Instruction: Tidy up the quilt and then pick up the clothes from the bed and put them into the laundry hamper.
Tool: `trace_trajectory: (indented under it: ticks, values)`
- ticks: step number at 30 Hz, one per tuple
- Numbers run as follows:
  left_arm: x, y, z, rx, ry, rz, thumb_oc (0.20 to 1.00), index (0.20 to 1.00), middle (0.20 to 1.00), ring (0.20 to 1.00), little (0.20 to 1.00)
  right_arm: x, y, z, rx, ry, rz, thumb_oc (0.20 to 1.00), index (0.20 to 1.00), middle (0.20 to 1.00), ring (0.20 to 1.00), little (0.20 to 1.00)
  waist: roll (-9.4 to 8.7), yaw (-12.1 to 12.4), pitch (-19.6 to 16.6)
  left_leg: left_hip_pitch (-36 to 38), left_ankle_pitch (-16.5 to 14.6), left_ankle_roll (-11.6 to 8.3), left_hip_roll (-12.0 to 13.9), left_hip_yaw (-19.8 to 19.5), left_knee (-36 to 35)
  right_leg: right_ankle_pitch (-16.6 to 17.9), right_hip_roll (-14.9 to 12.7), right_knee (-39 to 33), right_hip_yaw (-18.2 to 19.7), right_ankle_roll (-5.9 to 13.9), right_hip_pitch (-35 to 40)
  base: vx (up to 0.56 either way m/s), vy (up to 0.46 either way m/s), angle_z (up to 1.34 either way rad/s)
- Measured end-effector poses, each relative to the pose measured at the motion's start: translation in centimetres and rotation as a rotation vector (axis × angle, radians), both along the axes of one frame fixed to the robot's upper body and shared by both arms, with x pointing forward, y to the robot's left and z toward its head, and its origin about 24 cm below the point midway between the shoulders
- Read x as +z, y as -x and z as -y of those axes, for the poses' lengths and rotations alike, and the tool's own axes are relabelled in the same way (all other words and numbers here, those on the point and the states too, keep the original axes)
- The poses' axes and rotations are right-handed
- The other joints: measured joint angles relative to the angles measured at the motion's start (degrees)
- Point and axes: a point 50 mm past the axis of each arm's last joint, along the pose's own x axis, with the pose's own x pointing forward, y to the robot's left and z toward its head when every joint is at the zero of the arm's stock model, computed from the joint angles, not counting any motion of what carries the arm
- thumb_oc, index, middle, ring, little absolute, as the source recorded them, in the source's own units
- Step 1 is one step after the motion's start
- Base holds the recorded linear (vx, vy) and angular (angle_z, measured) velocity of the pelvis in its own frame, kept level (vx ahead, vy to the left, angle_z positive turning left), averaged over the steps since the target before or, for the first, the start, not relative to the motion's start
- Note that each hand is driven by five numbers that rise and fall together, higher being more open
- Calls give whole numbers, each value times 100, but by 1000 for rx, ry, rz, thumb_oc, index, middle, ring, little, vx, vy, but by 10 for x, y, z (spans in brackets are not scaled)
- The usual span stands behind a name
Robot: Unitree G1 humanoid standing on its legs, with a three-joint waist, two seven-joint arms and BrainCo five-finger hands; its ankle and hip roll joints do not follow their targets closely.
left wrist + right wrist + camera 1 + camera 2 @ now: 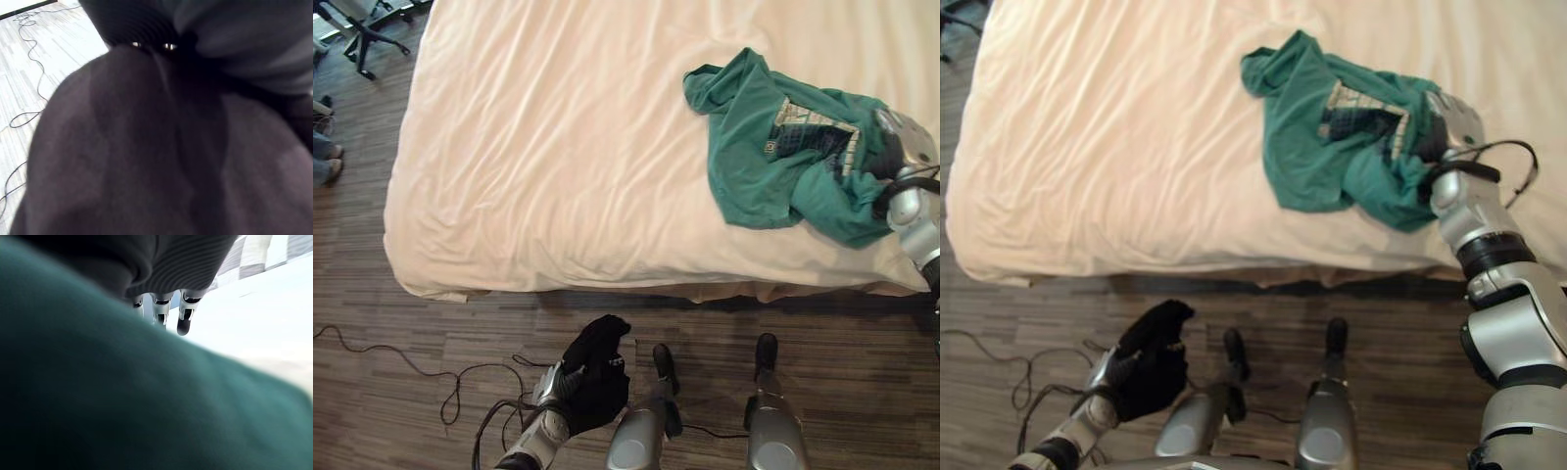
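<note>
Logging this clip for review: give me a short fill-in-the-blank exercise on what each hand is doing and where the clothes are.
1. The crumpled teal green garment lies on the cream ____.
2. The robot's ____ hand rests at that garment's edge.
3. The left hand, low over the striped wooden floor, is shut on a ____ piece of cloth.
4. The chequered fabric showing in the garment's folds is part of its ____ side.

Missing words: quilt; right; black; inner
</note>
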Motion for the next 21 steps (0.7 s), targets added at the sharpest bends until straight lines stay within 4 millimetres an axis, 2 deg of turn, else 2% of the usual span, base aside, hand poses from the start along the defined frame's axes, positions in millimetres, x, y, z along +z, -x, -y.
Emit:
trace_trajectory:
  ticks: [2, 4, 6, 8, 11, 12, 14, 15, 16, 19, 20, 21]
  values:
    - [0, 1, 0, 1, 0, -4, 200, 200, 200, 200, 200, 4, 0, -6, 30, 5, 15, 1000, 1000, 1000, 1000, 1000, -85, 7, -7, 17, 0, 0, 4, 0, 0, 1, 0, 0, 0, -1, 17, 0, 0, 0]
    - [-2, 5, -5, 20, -5, -18, 200, 200, 200, 200, 200, 14, 1, -22, 105, 18, 58, 1000, 1000, 1000, 1000, 1000, -230, 9, -8, 21, 1, 2, 3, 6, 1, 1, -3, 0, 6, -1, 17, 0, 0, 0]
    - [-5, 10, -9, 32, -16, -45, 200, 200, 200, 200, 200, 13, 0, -25, 123, 19, 57, 1000, 1000, 1000, 1000, 1000, -340, 55, -5, 12, 1, 2, 1, -3, 1, -17, -13, -1, 11, 20, 14, -18, -5, 1]
    - [-7, 13, -11, 36, -21, -59, 200, 200, 200, 200, 200, 13, -2, -25, 118, 32, 48, 1000, 1000, 1000, 1000, 1000, -352, 144, -4, -44, 5, 7, -5, -6, 1, -21, -25, -1, 11, 25, -43, -15, -6, 1]
    - [-9, 18, -12, 37, -24, -76, 200, 200, 200, 200, 200, -5, -11, -28, 94, 38, -30, 1000, 1000, 1000, 1000, 1000, -351, 227, -4, -68, 7, 7, -1, -18, 0, -22, -26, -2, 2, 27, -67, -47, -10, -1]
    - [-9, 18, -12, 29, -25, -77, 200, 200, 200, 200, 200, -20, -17, -26, 56, 73, -107, 1000, 1000, 1000, 1000, 1000, -344, 293, -8, -131, 6, 6, -1, -45, 0, -22, -29, -2, 0, 28, -127, -32, -6, 2]
    - [-7, 14, -11, 22, -22, -60, 200, 200, 200, 200, 200, -30, -18, -18, 10, 143, -170, 1000, 1000, 1000, 1000, 1000, -325, 331, -7, -275, 28, 14, -4, -101, 0, -6, -31, -1, -32, 18, -234, -35, -10, 14]
    - [-6, 12, -10, 11, -23, -52, 200, 200, 200, 200, 200, -34, -18, -13, -19, 167, -190, 793, 793, 793, 793, 793, -306, 385, 4, -390, 84, 38, -20, -116, 2, -3, -44, 0, -85, 18, -319, -32, -16, 19]
    - [-6, 13, -10, 0, -28, -58, 200, 200, 200, 200, 200, -30, -19, -9, -37, 179, -194, 200, 200, 200, 200, 200, -299, 389, 5, -406, 88, 40, -35, -133, 2, -1, -59, -1, -106, 18, -321, -24, -15, 16]
    - [-7, 13, -8, -21, -28, -64, 200, 200, 200, 200, 200, -30, -18, -1, -75, 250, -248, 200, 200, 200, 200, 200, -275, 435, 6, -382, 94, 41, -65, -162, 3, -7, -95, -2, -186, 25, -268, -5, -3, 11]
    - [-6, 10, -6, -45, -29, -64, 200, 200, 200, 200, 200, -31, -15, 11, -121, 200, -250, 200, 200, 200, 200, 200, -243, 478, 3, -330, 94, 36, -68, -248, 2, -10, -95, -2, -228, 20, -168, 2, 24, 22]
    - [-6, 11, -6, -48, -32, -66, 200, 200, 200, 200, 200, -30, -15, 12, -129, 191, -247, 200, 200, 200, 200, 200, -235, 482, 2, -321, 93, 36, -68, -281, 2, -11, -95, -5, -262, 19, -137, 6, 69, 23]
